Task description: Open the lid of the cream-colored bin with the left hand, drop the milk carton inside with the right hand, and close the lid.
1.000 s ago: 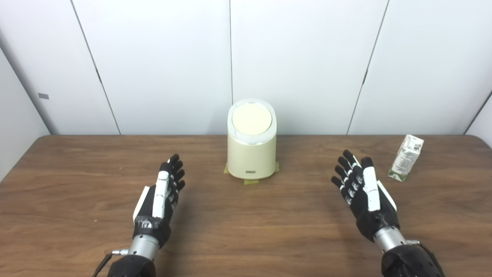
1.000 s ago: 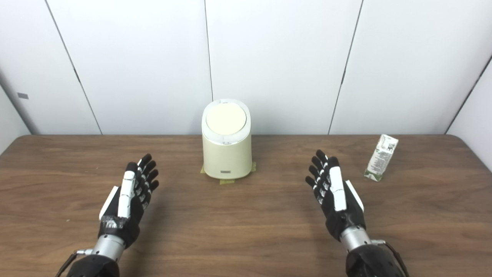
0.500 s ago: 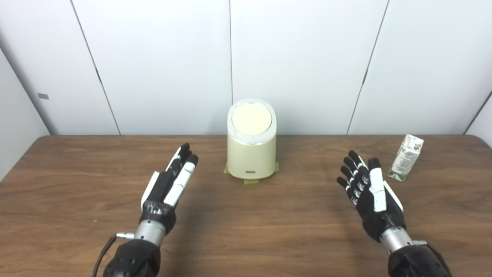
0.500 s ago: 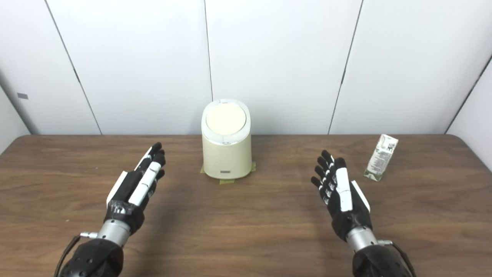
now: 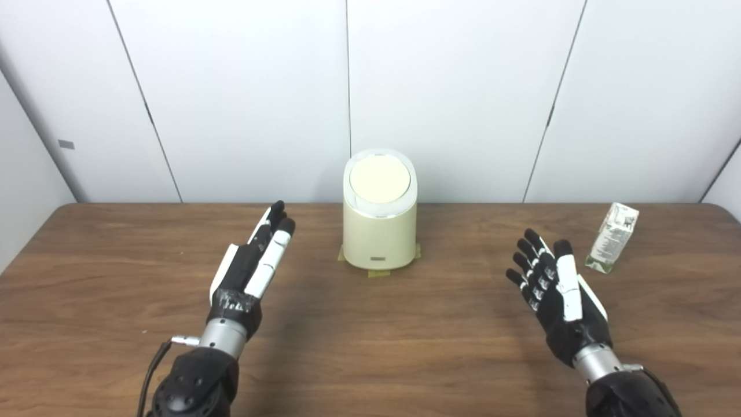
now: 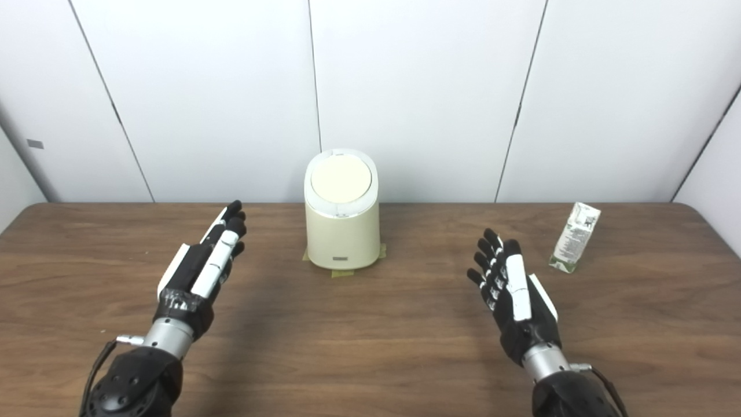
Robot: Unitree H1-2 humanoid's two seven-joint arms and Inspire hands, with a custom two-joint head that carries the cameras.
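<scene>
I am holding the left hand flat and empty, the lidded bin ahead to its right. The right hand is hovering spread, empty; the carton is standing just beyond it, rightward.

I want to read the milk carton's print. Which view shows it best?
Left eye view: the milk carton shows its printed face a bit broader. The right eye view shows it narrower; print is unreadable in both.
</scene>
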